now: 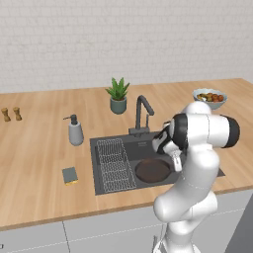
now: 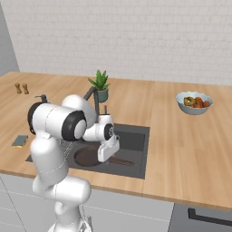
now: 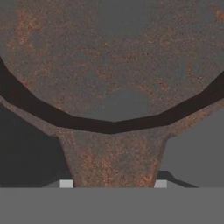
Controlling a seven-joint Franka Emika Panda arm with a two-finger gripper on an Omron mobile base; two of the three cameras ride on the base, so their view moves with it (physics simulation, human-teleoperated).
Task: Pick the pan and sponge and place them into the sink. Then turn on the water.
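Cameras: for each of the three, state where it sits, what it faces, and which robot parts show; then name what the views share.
Left base view: behind-left of the arm, looking down at the sink, faucet, sponge; white arm at lower right.
Right base view: behind-right, facing the same counter; arm at lower left, gripper over the pan.
Hand view: on the hand, looking along the pan's handle; fingertips flank it.
Shared: pan, in all three.

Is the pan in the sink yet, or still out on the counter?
In. The pan sits low inside the sink, beside the wire rack, with the end effector shut on its handle.
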